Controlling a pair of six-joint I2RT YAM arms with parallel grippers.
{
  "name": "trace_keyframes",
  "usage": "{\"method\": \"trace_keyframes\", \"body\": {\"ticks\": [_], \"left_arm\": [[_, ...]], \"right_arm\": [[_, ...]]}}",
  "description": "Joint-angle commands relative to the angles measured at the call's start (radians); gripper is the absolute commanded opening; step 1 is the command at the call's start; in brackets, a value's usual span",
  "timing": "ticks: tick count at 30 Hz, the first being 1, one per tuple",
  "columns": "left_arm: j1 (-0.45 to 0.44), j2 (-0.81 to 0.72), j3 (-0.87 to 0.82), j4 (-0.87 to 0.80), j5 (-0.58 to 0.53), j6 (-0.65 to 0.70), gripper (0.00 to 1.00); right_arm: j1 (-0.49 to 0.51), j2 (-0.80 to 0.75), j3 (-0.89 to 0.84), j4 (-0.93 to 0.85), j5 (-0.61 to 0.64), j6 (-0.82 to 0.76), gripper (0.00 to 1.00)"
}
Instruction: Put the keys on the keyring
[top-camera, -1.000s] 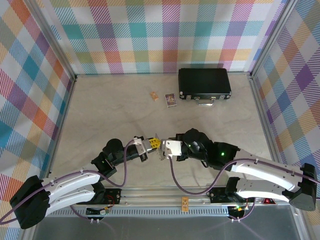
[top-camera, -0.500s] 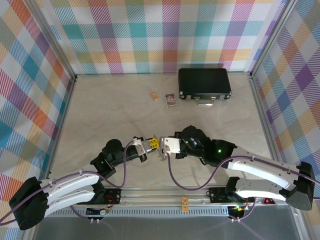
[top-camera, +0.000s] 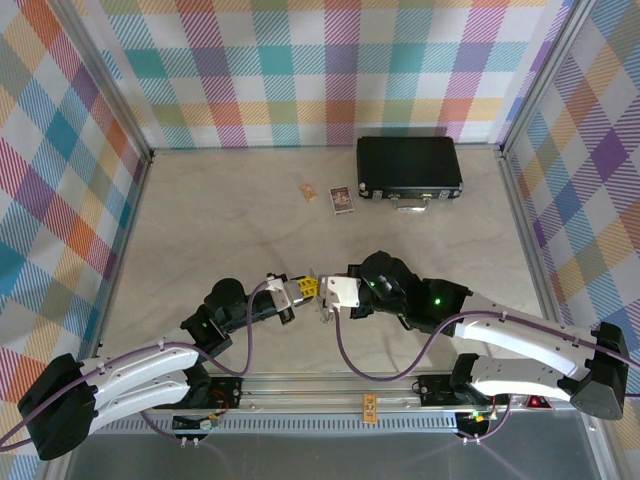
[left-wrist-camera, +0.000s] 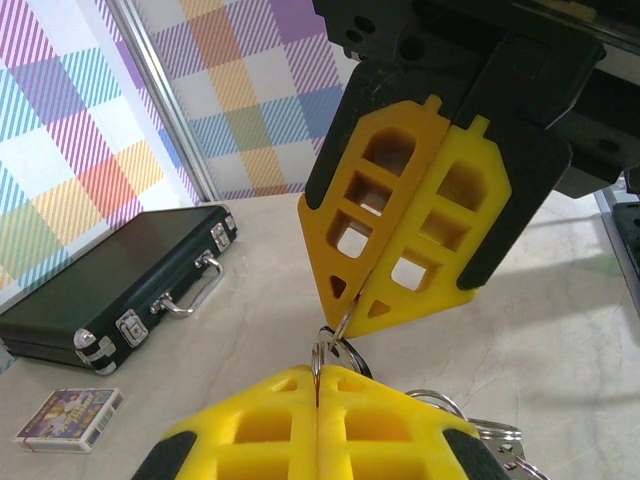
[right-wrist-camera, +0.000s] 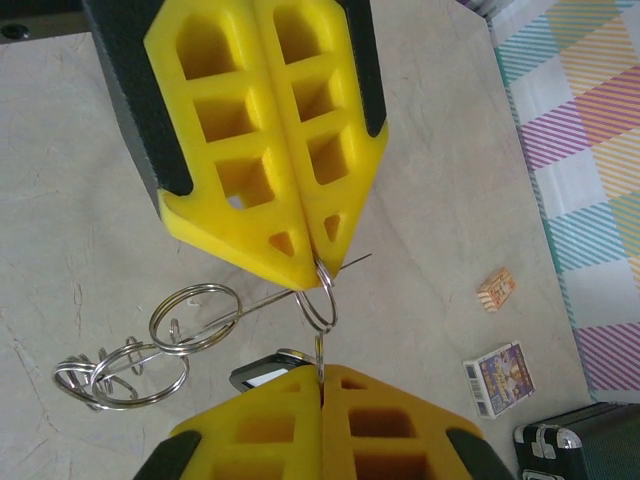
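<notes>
Over the tabletop I have both arms tip to tip. The left fingers are clamped closed and so are the right fingers, both pinching the small keyring between them, with spare rings just beside it.

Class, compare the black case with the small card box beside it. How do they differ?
The black case is much bigger than the card box. The black case is plain black with metal latches and a handle; the card box is colourfully printed, with no fittings. Both lie flat on the table, apart.
</notes>
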Motion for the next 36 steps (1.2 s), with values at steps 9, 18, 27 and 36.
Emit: {"method": "trace_keyframes", "body": {"ticks": [9, 18, 27, 36], "left_arm": [[-0.018, -0.010, 0.005, 0.007, 0.007, 0.002, 0.00], [-0.019, -0.015, 0.005, 0.005, 0.008, -0.001, 0.00], [-0.019, -0.027, 0.004, 0.007, 0.005, -0.006, 0.00], [-0.019, -0.021, 0.005, 0.006, 0.004, -0.009, 0.00]], "right_arm": [[-0.008, 0.004, 0.033, 0.014, -0.008, 0.015, 0.00], [-0.007, -0.007, 0.028, 0.027, -0.001, 0.026, 0.00], [-0.007, 0.011, 0.034, -0.001, -0.024, 0.025, 0.00], [-0.007, 0.024, 0.037, -0.008, -0.041, 0.021, 0.00]]}}
